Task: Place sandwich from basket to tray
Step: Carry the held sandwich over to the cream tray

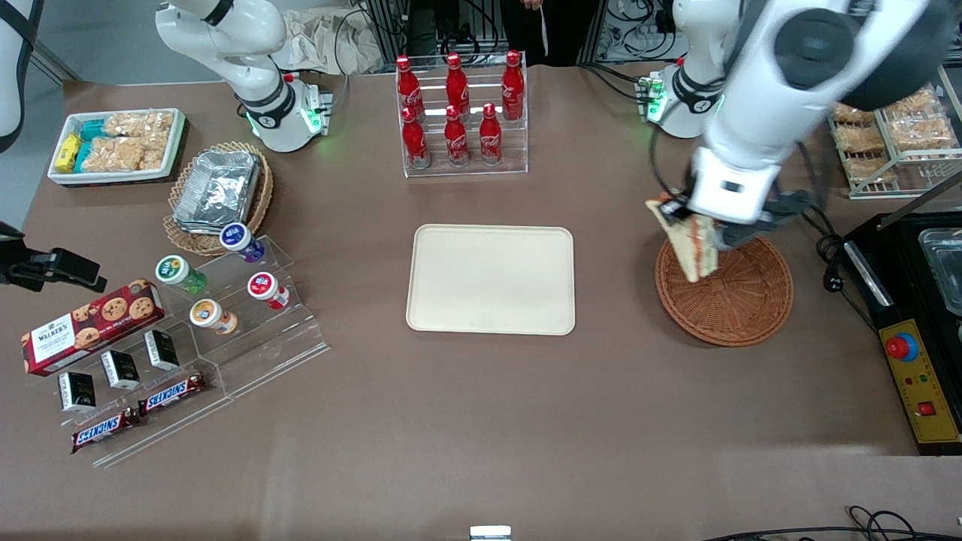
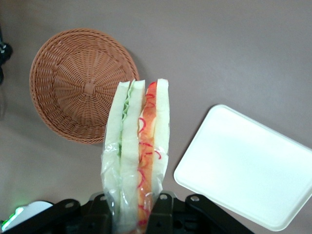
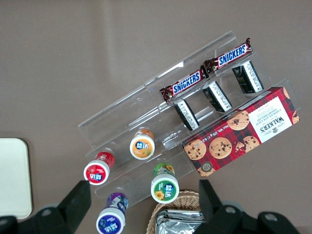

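Note:
My left gripper (image 1: 695, 225) is shut on the sandwich (image 1: 685, 242), a plastic-wrapped wedge of white bread with green and orange-red filling, and holds it in the air above the rim of the basket (image 1: 740, 300). The wrist view shows the sandwich (image 2: 137, 151) clamped between the black fingers (image 2: 163, 210), with the reddish-brown woven basket (image 2: 73, 87) empty below. The cream-beige tray (image 1: 491, 279) lies flat at the table's middle, toward the parked arm from the basket, and nothing is on it. The tray (image 2: 246, 165) also shows in the wrist view.
A clear rack of red bottles (image 1: 460, 113) stands farther from the camera than the tray. A black control box (image 1: 913, 383) and a rack of snack bags (image 1: 890, 135) sit at the working arm's end. A tiered acrylic stand (image 1: 218, 330) with snacks is at the parked arm's end.

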Action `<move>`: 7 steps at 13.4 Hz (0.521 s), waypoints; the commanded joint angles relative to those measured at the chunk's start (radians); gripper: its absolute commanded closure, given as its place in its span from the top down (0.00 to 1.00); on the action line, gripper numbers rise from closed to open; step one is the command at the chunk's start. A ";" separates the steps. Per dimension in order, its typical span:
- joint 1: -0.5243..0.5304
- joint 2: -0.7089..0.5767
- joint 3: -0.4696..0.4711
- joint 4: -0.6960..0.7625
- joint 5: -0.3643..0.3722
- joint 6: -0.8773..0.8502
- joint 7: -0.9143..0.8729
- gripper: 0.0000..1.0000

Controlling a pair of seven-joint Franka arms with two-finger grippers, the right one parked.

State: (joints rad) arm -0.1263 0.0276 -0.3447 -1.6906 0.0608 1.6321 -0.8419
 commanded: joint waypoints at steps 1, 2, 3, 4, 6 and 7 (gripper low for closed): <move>0.008 0.067 -0.118 0.034 0.075 -0.006 0.078 0.00; 0.010 0.096 -0.153 0.026 0.083 0.039 0.069 0.00; 0.004 0.119 -0.164 -0.006 0.083 0.099 0.069 0.00; 0.001 0.135 -0.165 -0.067 0.083 0.200 0.069 0.00; -0.003 0.147 -0.166 -0.231 0.086 0.462 0.075 0.00; -0.010 0.175 -0.166 -0.268 0.088 0.553 0.078 0.00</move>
State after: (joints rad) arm -0.1342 0.1856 -0.5084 -1.8620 0.1352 2.0344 -0.7858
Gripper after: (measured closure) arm 0.793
